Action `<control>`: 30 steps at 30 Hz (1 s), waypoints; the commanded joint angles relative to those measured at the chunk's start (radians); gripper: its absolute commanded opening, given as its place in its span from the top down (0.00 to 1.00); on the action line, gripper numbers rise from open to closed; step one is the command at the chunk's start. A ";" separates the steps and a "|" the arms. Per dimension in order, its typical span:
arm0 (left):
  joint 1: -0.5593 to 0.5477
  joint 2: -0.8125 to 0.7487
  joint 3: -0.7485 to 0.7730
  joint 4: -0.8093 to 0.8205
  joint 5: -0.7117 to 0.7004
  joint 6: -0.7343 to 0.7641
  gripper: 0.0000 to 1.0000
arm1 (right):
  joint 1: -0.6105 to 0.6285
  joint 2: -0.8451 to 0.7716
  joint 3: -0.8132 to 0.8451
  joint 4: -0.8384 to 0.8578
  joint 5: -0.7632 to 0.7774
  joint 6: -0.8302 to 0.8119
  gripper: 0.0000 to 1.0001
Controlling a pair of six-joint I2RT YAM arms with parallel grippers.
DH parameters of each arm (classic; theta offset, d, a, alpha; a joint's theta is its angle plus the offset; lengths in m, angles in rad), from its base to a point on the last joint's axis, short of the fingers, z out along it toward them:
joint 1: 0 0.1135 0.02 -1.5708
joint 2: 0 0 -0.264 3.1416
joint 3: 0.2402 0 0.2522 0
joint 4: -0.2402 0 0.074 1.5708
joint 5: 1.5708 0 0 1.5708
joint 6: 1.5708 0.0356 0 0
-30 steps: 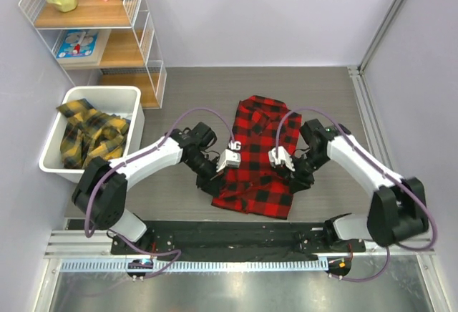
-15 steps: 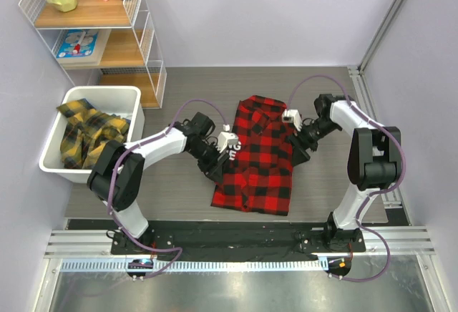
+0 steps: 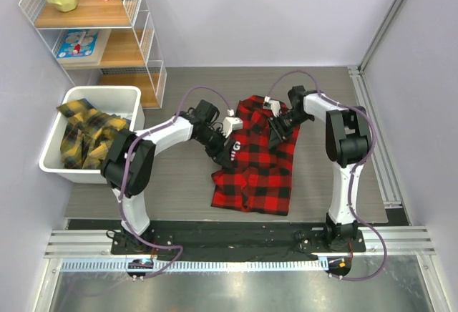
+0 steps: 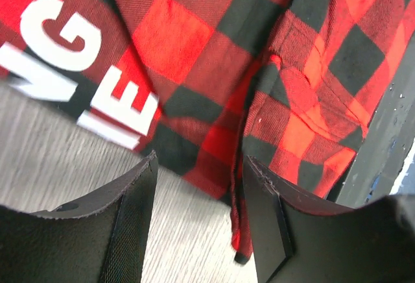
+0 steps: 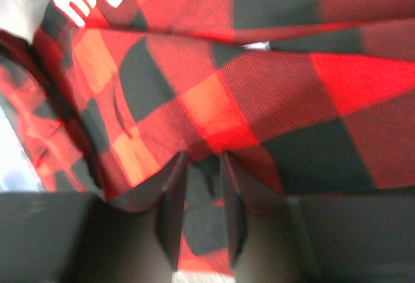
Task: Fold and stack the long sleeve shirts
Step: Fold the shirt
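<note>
the yellow-and-black checked flannel shirts (image 3: pixel 89 137) lie heaped in the white plastic bin (image 3: pixel 107 89) at the left. the left gripper (image 4: pixel 201 161) hangs wide and empty over the left edge of the red-and-black checked flannel shirt (image 3: pixel 257 169), which lies mid-table, beside its white block lettering (image 4: pixel 65 69). to fold cleanly, i'd say both grippers should pinch matching edges and travel together. the right gripper (image 5: pixel 203 159), at the shirt's far right, is narrow; blur hides whether it pinches cloth. i can't make out the sleeves.
</note>
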 commanded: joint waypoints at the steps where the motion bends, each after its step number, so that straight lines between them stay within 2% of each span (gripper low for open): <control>1: 0.014 0.029 0.039 0.048 0.031 -0.045 0.44 | 0.002 0.110 0.142 0.086 0.109 0.108 0.69; 7: 0.106 0.078 0.084 0.103 0.002 -0.159 0.44 | 0.013 0.332 0.408 0.173 0.311 0.249 0.70; 9: 0.151 0.097 0.142 0.091 0.002 -0.147 0.44 | 0.014 0.395 0.580 0.149 0.348 0.265 0.67; 11: 0.161 0.125 0.205 0.036 0.020 -0.113 0.44 | -0.007 0.417 0.690 0.129 0.328 0.277 0.52; 12: 0.162 0.131 0.232 0.014 0.032 -0.098 0.43 | -0.018 0.411 0.723 0.109 0.265 0.281 0.44; 14: 0.162 0.145 0.302 -0.010 0.052 -0.110 0.41 | -0.044 0.354 0.777 0.086 0.198 0.310 0.27; 15: 0.158 0.149 0.318 -0.014 0.078 -0.124 0.40 | -0.068 0.334 0.795 0.074 0.172 0.311 0.22; 16: 0.155 0.152 0.335 -0.015 0.083 -0.139 0.39 | -0.078 0.307 0.802 0.049 0.107 0.300 0.19; 18: 0.134 0.157 0.342 -0.007 0.074 -0.173 0.37 | -0.093 0.232 0.777 0.015 0.097 0.260 0.13; 19: 0.123 0.158 0.343 -0.004 0.066 -0.177 0.37 | -0.096 0.213 0.762 -0.052 0.089 0.217 0.13; 23: 0.083 0.184 0.366 0.017 0.010 -0.211 0.35 | -0.115 0.119 0.580 -0.117 0.143 0.061 0.10; 30: 0.071 0.215 0.362 0.016 -0.050 -0.205 0.32 | -0.152 0.128 0.512 -0.215 0.160 0.011 0.10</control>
